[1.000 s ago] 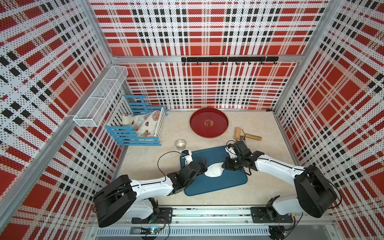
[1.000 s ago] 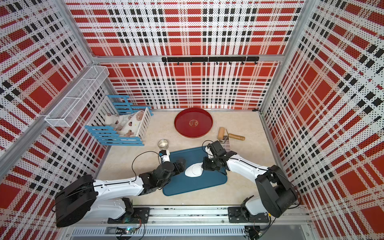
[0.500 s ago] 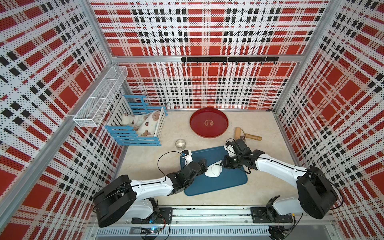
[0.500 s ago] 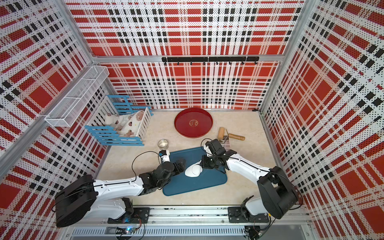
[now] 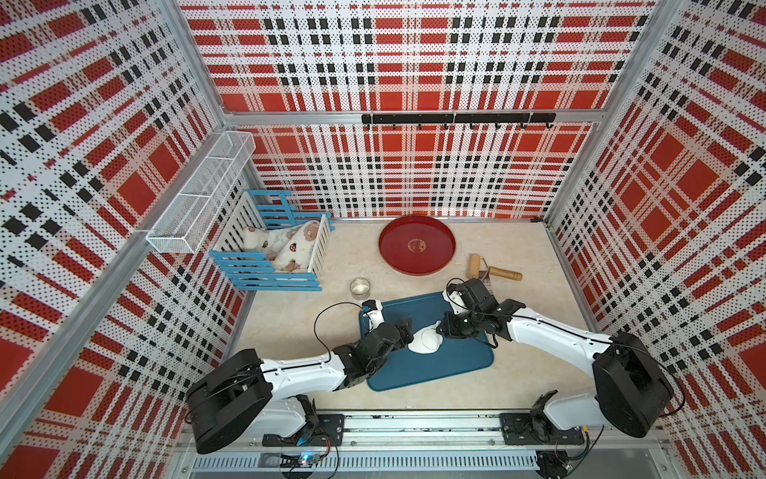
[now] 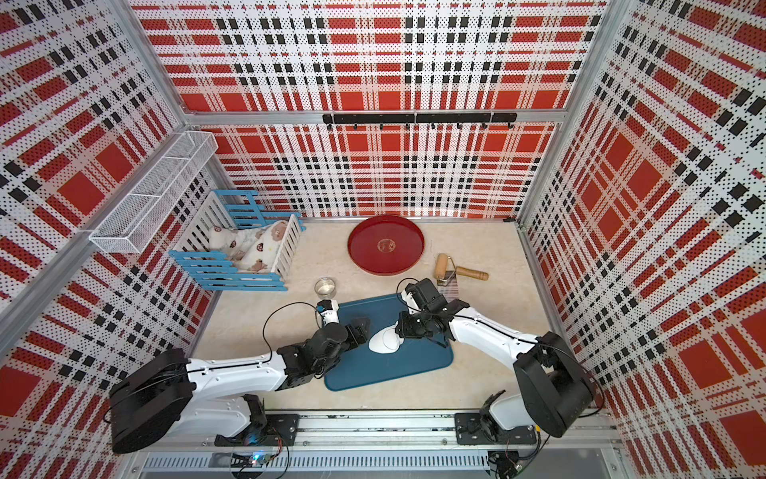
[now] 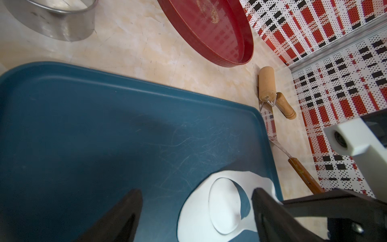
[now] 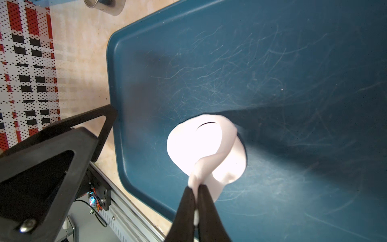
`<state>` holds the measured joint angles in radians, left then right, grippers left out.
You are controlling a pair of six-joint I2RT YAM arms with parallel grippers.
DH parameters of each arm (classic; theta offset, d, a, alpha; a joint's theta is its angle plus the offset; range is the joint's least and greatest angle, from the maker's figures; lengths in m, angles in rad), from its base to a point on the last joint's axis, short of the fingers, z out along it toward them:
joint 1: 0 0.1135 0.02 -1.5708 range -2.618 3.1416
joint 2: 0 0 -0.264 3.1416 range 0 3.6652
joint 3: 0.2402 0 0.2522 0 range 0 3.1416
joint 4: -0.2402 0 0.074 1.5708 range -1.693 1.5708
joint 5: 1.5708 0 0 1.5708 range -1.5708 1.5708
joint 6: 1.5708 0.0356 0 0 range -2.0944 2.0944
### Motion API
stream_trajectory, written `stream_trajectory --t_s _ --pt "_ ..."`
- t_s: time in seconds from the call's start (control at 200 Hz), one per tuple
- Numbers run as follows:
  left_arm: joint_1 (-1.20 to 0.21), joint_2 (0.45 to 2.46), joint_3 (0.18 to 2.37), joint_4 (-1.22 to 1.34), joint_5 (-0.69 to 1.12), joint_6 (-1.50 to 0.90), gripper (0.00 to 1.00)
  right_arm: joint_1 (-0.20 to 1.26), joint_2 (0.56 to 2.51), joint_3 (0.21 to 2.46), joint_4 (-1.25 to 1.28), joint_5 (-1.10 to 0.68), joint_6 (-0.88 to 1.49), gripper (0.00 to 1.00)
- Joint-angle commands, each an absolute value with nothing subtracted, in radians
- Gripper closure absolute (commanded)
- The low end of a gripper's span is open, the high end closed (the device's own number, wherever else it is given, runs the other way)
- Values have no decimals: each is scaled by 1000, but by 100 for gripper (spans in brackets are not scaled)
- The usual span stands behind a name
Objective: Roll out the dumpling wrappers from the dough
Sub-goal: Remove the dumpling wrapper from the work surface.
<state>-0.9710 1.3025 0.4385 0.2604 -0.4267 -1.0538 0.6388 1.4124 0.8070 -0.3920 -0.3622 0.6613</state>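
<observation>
Right wrist view: dough scrap, clenched in the right gripper at lower centre, has partly lifted off the dumpling wrapper over the last second, but still lies partly round it on the blue tray. The left gripper gapes empty.

- Blue tray: hard plastic, matt, its floor criss-crossed with fine pale scratches.
- Dough lying on the tray: soft, matt white, smooth-skinned.
- Ring just off the tray's far left corner: brushed metal with a dull shine.
- Round red dish behind the tray: glossy, lacquer-like.
- Roller beyond the tray's far right corner: smooth pale wood on a thin wire frame.
- Tabletop under the tray: smooth, cream, marbled.
</observation>
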Motion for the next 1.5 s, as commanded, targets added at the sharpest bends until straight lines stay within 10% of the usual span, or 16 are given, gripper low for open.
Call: stream_trajectory --t_s 0.0,1.493 --pt "-969 1292 423 278 -438 -1060 13 653 1394 825 -390 -361 669 91" --pt "-969 1273 398 296 -438 -1066 13 785 1376 844 -365 -328 725 91"
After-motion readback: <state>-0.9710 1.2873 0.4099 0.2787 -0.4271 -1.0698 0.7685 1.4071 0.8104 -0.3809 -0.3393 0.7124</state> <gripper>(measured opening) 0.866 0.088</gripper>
